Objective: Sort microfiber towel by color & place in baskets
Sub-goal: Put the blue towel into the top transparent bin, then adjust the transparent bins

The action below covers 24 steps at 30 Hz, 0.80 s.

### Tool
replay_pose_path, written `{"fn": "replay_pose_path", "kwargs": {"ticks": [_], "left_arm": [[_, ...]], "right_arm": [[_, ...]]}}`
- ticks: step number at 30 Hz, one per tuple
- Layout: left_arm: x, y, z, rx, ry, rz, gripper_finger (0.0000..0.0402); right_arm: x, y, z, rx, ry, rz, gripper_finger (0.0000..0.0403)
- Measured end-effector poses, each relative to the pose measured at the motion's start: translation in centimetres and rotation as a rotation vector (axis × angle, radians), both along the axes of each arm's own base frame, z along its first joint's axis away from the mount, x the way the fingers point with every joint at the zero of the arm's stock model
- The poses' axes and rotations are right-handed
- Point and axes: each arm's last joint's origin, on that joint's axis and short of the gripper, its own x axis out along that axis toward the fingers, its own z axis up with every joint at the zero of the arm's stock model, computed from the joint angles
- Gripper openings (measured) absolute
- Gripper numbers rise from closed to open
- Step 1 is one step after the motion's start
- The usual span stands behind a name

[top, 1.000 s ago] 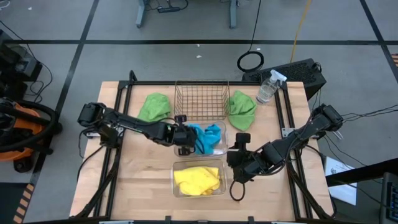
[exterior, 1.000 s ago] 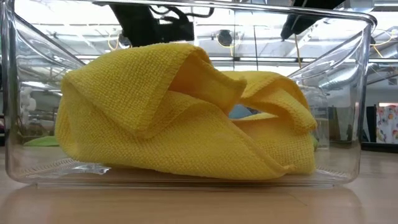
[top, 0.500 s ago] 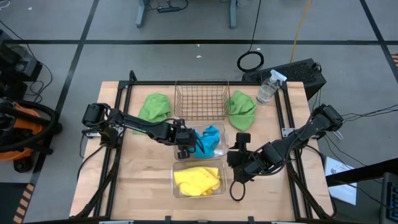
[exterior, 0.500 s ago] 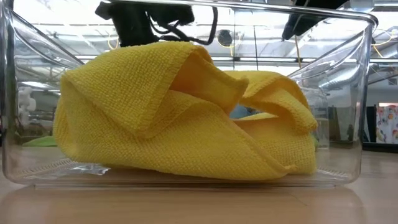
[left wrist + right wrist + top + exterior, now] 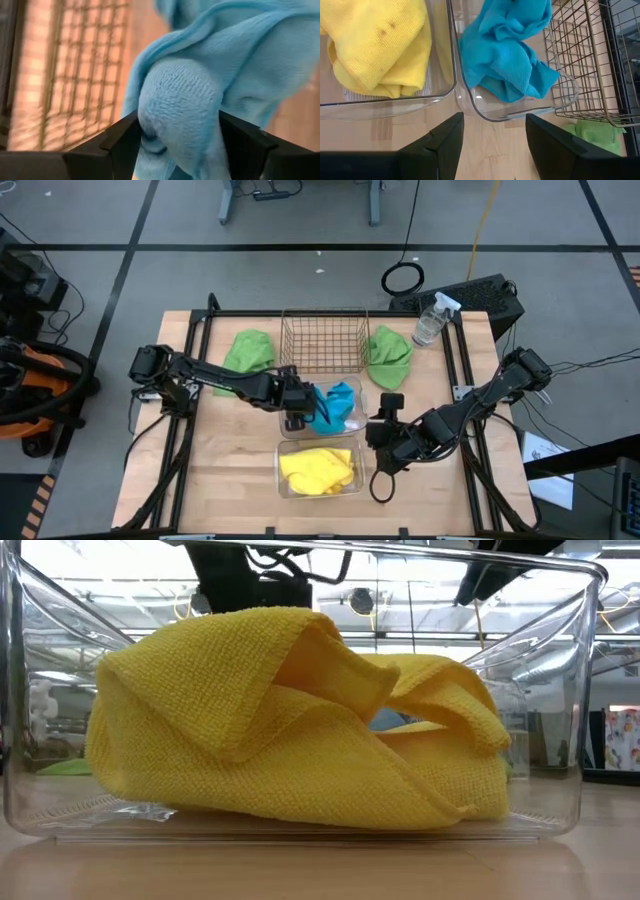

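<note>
The left gripper (image 5: 296, 408) sits at the blue towels' (image 5: 332, 404) nine o'clock edge, over the middle clear basket (image 5: 520, 114), jaws parted with a blue fold still between them. The nearest green towel (image 5: 248, 351) lies at its eleven o'clock; the right gripper (image 5: 386, 438) hangs open, empty, four o'clock of that basket.

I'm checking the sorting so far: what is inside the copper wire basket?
Nothing shows inside the wire basket; bare table is visible through its mesh. The two green cloths lie on the table either side of it, not in it.
</note>
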Motion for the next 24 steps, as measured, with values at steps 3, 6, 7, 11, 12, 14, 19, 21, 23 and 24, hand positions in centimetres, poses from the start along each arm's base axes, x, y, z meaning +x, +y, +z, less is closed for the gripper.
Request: {"fn": "replay_pose_path", "kwargs": {"ticks": [3,6,7,11,12,14,19,21,23,24], "left_arm": [[-0.6,0.3,-0.1,0.036,0.038,0.079,0.0244],[-1.0,0.3,-0.2,0.027,0.084,0.072,0.0245],[-1.1,0.2,-0.2,0.012,0.1,0.054,0.0245],[-0.8,0.1,0.6,-0.012,0.095,0.041,0.0245],[-0.7,0.1,0.9,-0.001,0.096,0.034,0.0244],[-0.7,0.0,1.6,0.022,0.102,0.028,0.0244],[-0.5,-0.5,2.2,0.024,0.086,0.007,0.0244],[-0.4,-0.6,2.3,0.035,0.078,0.012,0.0244],[-0.5,-0.6,2.3,0.037,0.077,0.032,0.0244],[-0.6,-0.7,2.3,0.035,0.076,0.038,0.0244]], "right_arm": [[-0.1,0.1,0.0,-0.004,0.002,0.003,0.0203],[-0.1,0.0,0.0,-0.024,-0.008,-0.003,0.0203],[-0.1,0.0,0.0,-0.03,-0.011,-0.005,0.0203],[-0.1,0.0,0.1,-0.05,-0.019,-0.005,0.0203],[-0.1,0.0,0.1,-0.05,-0.019,-0.005,0.0203],[-0.1,0.0,0.1,-0.05,-0.019,-0.005,0.0203],[-0.1,0.0,0.0,-0.04,-0.021,-0.019,0.0203],[-0.2,0.0,0.0,-0.038,-0.015,-0.03,0.0203],[-0.4,0.0,0.0,-0.039,-0.008,-0.036,0.0203],[-0.5,0.0,-0.1,-0.042,-0.002,-0.039,0.0203]]}}
